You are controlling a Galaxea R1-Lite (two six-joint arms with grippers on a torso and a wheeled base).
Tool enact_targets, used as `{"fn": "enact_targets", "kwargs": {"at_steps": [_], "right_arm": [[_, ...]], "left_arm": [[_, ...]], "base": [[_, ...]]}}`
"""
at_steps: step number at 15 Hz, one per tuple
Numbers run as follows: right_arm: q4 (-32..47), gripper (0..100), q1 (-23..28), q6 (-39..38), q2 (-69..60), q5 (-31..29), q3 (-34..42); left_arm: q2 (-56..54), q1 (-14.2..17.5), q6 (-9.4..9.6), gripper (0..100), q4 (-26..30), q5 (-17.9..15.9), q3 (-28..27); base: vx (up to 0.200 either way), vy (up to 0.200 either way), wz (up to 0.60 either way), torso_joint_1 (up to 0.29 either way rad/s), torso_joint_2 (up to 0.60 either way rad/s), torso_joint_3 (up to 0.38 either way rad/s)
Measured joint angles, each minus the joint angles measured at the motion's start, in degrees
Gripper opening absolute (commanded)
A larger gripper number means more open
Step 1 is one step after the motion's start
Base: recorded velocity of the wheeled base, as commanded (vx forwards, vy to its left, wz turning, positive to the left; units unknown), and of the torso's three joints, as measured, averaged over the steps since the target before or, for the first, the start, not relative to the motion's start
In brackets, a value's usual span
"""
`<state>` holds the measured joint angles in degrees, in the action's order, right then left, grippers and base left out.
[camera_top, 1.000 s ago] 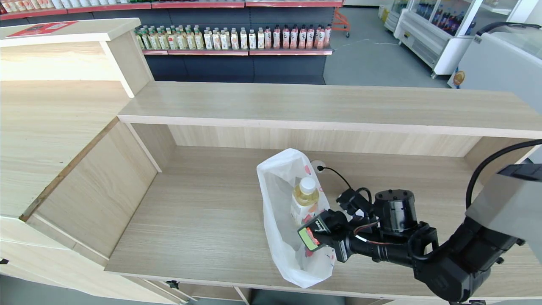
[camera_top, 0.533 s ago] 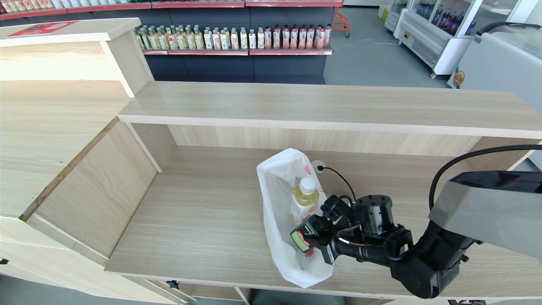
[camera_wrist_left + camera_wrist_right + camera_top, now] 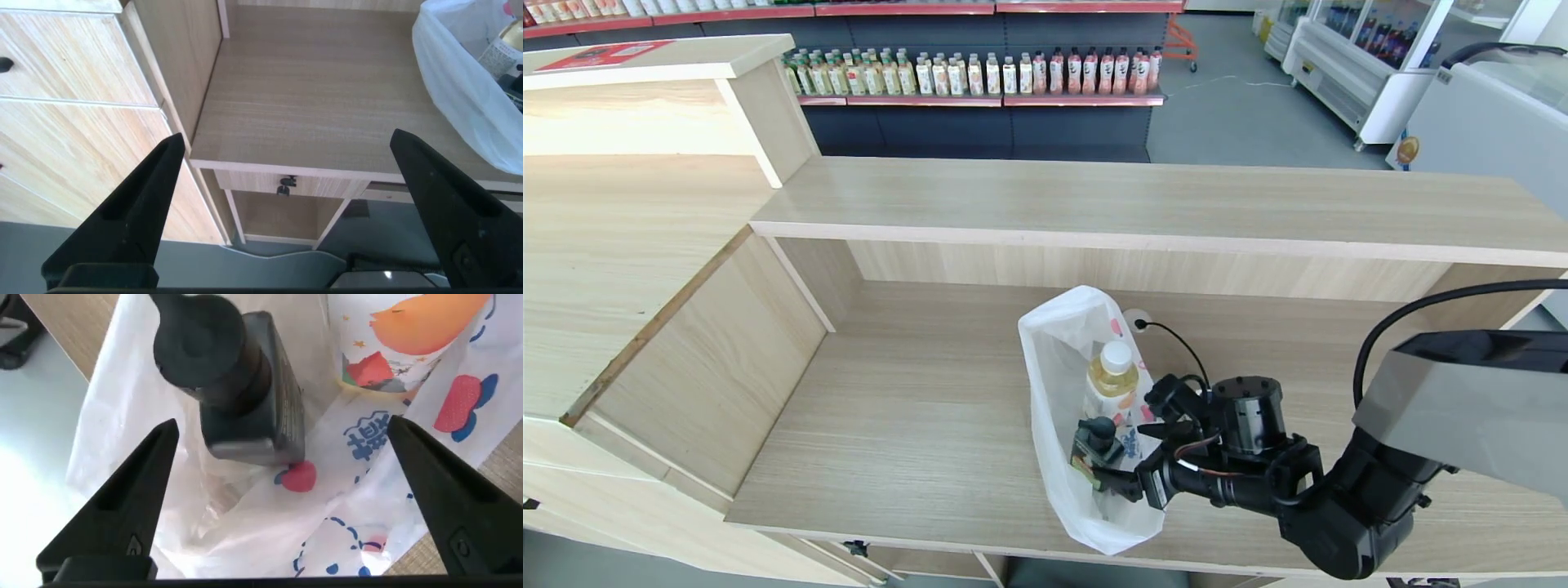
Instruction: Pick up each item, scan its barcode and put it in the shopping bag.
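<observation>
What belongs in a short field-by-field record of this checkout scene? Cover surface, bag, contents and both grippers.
Surface: light wooden counter
Bag: white plastic shopping bag, open on the counter
Contents: yellow-drink bottle with white cap, upright; dark carton with black round cap
Right gripper: open at the bag's mouth, fingers either side of the dark carton, apart from it
Left gripper: open, empty, above the counter's near edge

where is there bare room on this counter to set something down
Free: the lower counter from the shopping bag across to the left side wall, and the long upper ledge. Crowded: the bag's right side, where the open right gripper hangs at the bag's mouth, with the cable just behind.
</observation>
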<state>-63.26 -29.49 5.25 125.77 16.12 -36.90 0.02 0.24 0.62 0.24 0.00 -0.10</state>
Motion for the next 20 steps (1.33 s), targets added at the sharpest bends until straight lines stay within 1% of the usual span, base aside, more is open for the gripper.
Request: {"fn": "enact_targets", "kwargs": {"at_steps": [3, 6, 8, 10, 11, 13, 16, 18, 20], "right_arm": [[2.3, 100, 0.8, -10.6, -7.5, 0.1, 2.4], [9.7, 100, 2.8, -14.4, -18.1, 0.1, 3.7], [14.5, 100, 5.0, -13.6, -25.4, -0.1, 4.7], [18.4, 100, 9.3, -9.8, -35.6, -1.6, 7.3], [19.9, 100, 12.3, -8.4, -41.2, -3.8, 9.3], [23.2, 100, 18.7, -6.4, -53.5, -8.7, 15.3], [29.2, 100, 25.9, -4.9, -72.7, -13.0, 26.6], [38.0, 100, 29.3, -3.9, -86.0, -15.3, 31.5], [48.9, 100, 31.2, -3.3, -98.5, -17.7, 34.3]], "left_arm": [[0.0, 0.0, 0.0, 100, 0.0, 0.0, 0.0], [0.0, 0.0, -0.02, 100, 0.0, 0.0, 0.0], [0.0, 0.0, 0.0, 100, 0.0, 0.0, 0.0], [0.0, 0.0, 0.0, 100, 0.0, 0.0, 0.0], [0.0, 0.0, -0.02, 100, 0.0, 0.0, 0.0], [0.0, 0.0, 0.0, 100, 0.0, 0.0, 0.0], [0.0, 0.0, -0.02, 100, 0.0, 0.0, 0.0], [0.0, 0.0, 0.0, 100, 0.0, 0.0, 0.0], [0.0, 0.0, 0.0, 100, 0.0, 0.0, 0.0]], "base": [[0.0, 0.0, 0.0, 0.0, 0.0, 0.0], [0.0, 0.0, 0.0, 0.0, 0.0, 0.0], [0.0, 0.0, 0.0, 0.0, 0.0, 0.0], [0.0, 0.0, 0.0, 0.0, 0.0, 0.0], [0.0, 0.0, 0.0, 0.0, 0.0, 0.0], [0.0, 0.0, 0.0, 0.0, 0.0, 0.0], [0.0, 0.0, 0.0, 0.0, 0.0, 0.0], [0.0, 0.0, 0.0, 0.0, 0.0, 0.0], [0.0, 0.0, 0.0, 0.0, 0.0, 0.0]]}}
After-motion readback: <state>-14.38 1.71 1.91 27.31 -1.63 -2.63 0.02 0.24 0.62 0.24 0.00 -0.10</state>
